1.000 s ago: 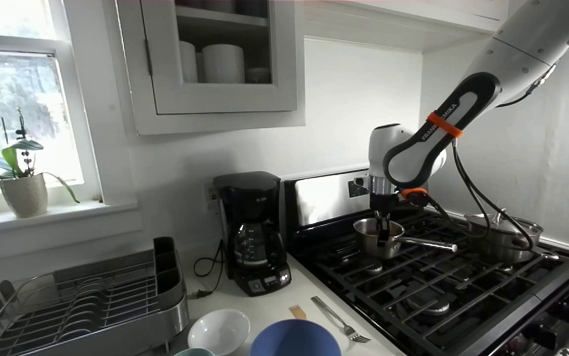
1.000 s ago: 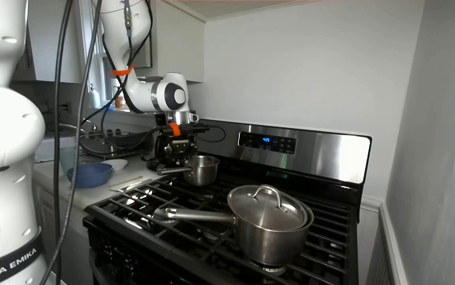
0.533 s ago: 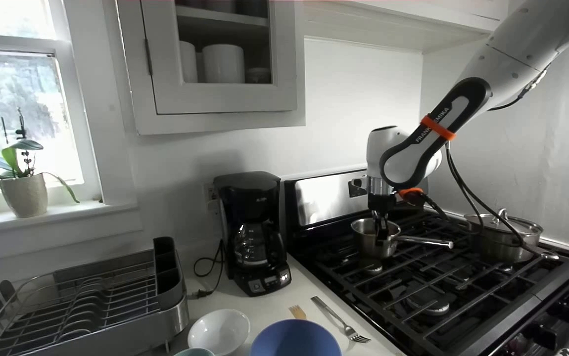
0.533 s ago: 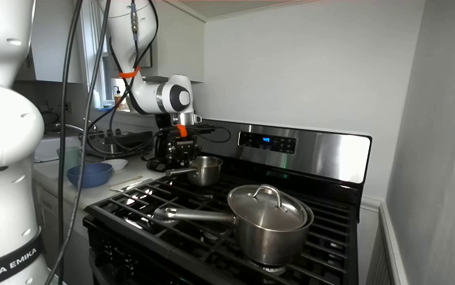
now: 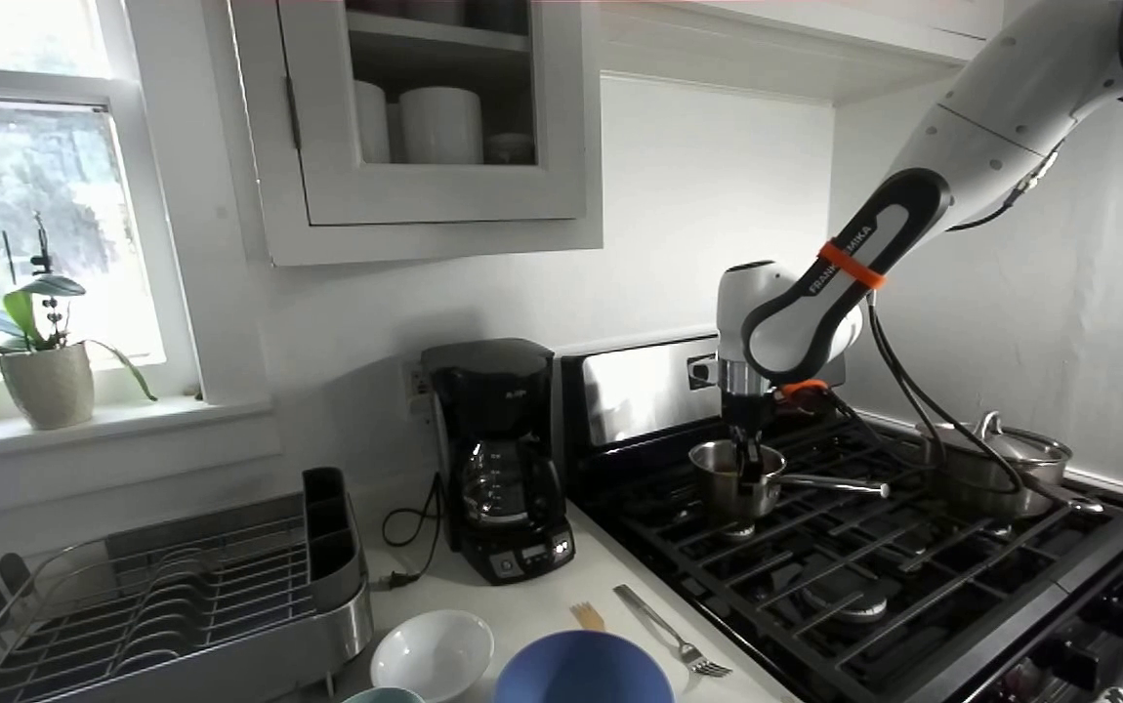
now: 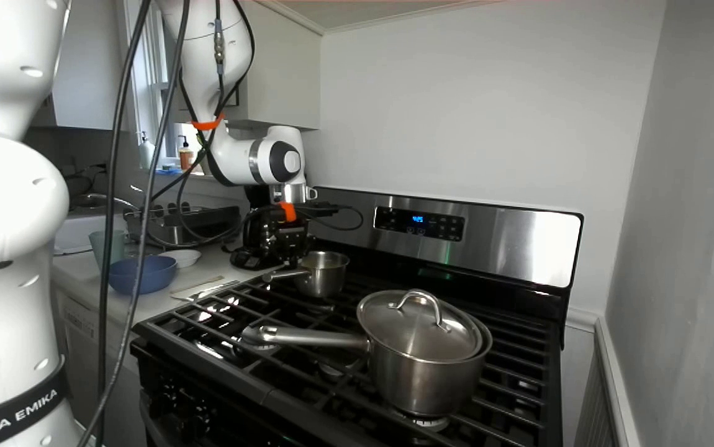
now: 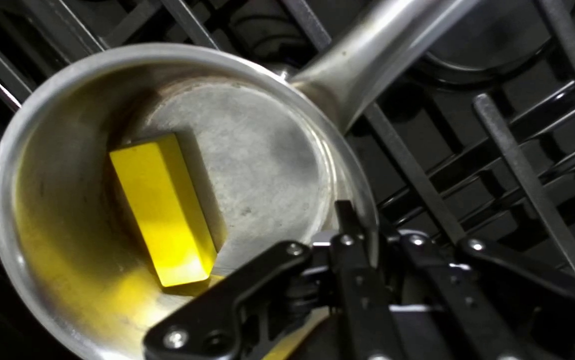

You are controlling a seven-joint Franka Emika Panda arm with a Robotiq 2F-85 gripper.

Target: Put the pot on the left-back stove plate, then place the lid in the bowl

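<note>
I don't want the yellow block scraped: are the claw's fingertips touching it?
Apart. In the wrist view, bare metal floor of the saucepan shows between the yellow block and the fingertips of the claw.

A coffee maker [image 5: 496,444] stands below a cabinet [image 5: 449,198] holding, probably, white canisters [image 5: 440,127].

My claw [image 7: 369,227] holds the metal pot [image 7: 262,155] by its wall, w/ 1 finger [image 7: 348,220] inside and 1 outside, nr. the handle [image 7: 362,62]. In the pot lies 1 rect. yellow block [image 7: 160,210], apart fr. this finger. Dark grate bars [image 7: 412,175] are below; contact w/ pot is unclear.
</note>
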